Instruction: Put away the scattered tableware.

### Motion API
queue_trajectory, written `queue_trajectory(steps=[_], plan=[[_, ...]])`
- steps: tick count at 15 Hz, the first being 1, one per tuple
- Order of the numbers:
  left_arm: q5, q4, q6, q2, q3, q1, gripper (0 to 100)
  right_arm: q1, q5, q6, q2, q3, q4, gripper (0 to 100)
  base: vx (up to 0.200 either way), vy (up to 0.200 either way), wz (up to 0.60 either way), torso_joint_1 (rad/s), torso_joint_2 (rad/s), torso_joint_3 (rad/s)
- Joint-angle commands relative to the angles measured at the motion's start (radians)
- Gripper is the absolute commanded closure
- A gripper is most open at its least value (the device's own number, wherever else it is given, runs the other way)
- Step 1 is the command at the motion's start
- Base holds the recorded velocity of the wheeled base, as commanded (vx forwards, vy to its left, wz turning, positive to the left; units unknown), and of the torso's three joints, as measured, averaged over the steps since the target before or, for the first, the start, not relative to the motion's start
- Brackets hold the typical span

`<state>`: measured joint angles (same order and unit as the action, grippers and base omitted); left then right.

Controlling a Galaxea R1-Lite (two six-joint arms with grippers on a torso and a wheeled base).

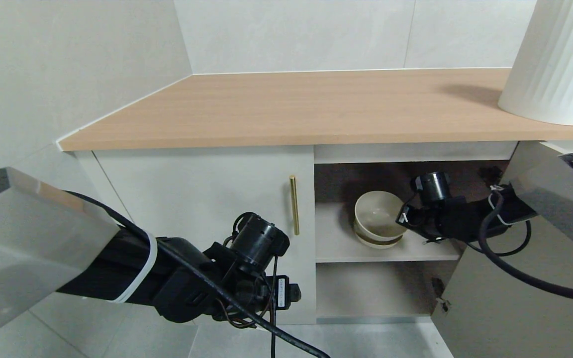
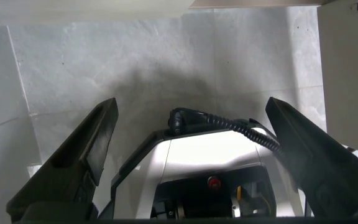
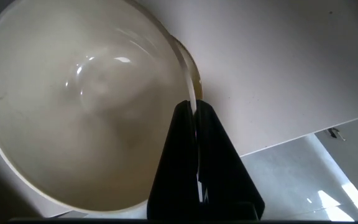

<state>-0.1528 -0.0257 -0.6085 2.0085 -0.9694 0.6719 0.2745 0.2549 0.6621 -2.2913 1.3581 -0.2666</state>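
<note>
On the upper shelf of the open cabinet compartment, the cream bowl sits tilted, its mouth turned out toward the front, its underside resting on a lower dish with a brownish edge. My right claw is inside that compartment, at the side of the bowl nearest the open door. Right wrist view: both fingers are pinched nearly together on the bowl's rim, one inside the wall and one outside, with the thin rim running up the narrow slot between them. Contact is at the rim only, and the bowl's inner surface is bare and glossy. I cannot tell whether the bowl's weight is on the dish or on my grip. My left claw hangs low in front of the closed cabinet door, below its brass handle, and points down at the pale floor tiles. Its two fingers are spread wide apart with nothing between them. A lower shelf space lies under the bowl's shelf. Above, on the wooden countertop, a white ribbed vessel stands upright at the far right, well apart from the bowl.
</note>
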Motion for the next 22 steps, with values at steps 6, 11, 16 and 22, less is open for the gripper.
queue_trajectory(steps=[6,11,16,22], plan=[[-0.001,0.000,0.000,0.001,0.000,0.000,0,0.003,0.000,-0.004,-0.014,0.001,0.000,0,0.000,0.000,0.00,0.000,0.00,0.000],[-0.001,0.000,0.000,-0.001,0.000,0.000,0,0.006,-0.002,-0.006,-0.013,-0.004,0.001,0,0.000,0.000,0.00,0.000,0.00,0.000],[-0.001,0.000,0.000,-0.036,-0.002,-0.011,0,0.009,-0.011,-0.012,0.035,-0.040,0.010,0,0.000,0.000,0.00,0.000,0.00,0.000],[-0.030,0.030,0.049,-0.340,0.054,-0.080,0,0.071,-0.085,-0.205,0.381,-0.321,0.012,0,0.000,0.000,0.00,0.000,0.00,0.000]])
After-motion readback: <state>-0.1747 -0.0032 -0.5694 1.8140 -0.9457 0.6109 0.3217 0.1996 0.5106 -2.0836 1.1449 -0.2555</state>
